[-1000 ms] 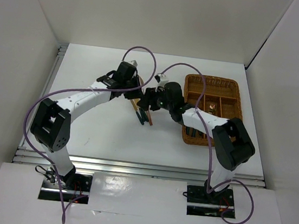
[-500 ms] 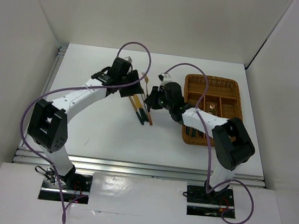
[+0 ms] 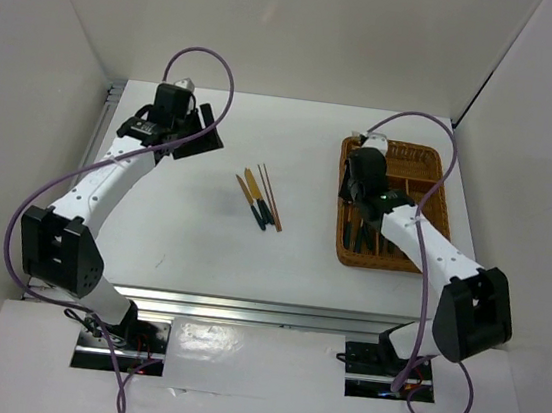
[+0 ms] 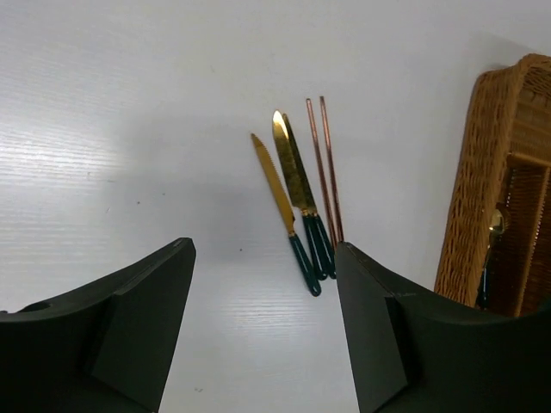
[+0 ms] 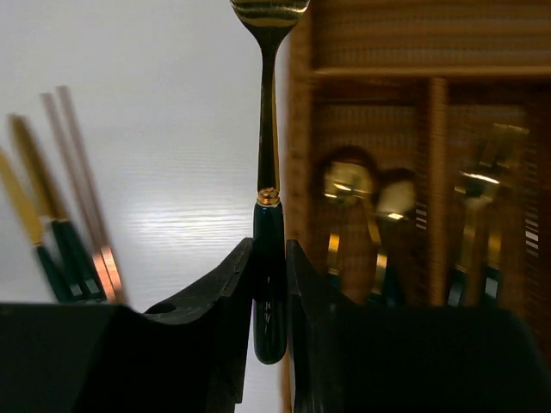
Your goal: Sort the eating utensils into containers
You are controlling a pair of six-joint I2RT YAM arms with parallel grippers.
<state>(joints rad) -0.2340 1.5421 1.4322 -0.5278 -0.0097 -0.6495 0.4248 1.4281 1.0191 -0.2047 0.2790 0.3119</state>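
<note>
My right gripper (image 5: 269, 284) is shut on the dark green handle of a gold fork (image 5: 268, 129), whose head points away from me. It hangs over the left rim of the brown wicker tray (image 3: 400, 145), where the right gripper (image 3: 359, 179) sits in the top view. Gold knives with green handles (image 4: 294, 176) and two thin brown chopsticks (image 4: 325, 163) lie side by side on the table (image 3: 259, 198). My left gripper (image 4: 263, 331) is open and holds nothing. It is drawn back to the far left (image 3: 201, 135), well away from them.
The tray's long compartments hold gold spoons (image 5: 344, 185) and another fork (image 5: 482, 185). The tray wall (image 4: 478, 198) stands to the right of the loose cutlery. White walls close in the table on the left, back and right.
The left gripper opened and pulled back to the far left. The right gripper shut on the fork and carried it right, over the tray. Knives and chopsticks stayed on the table.
</note>
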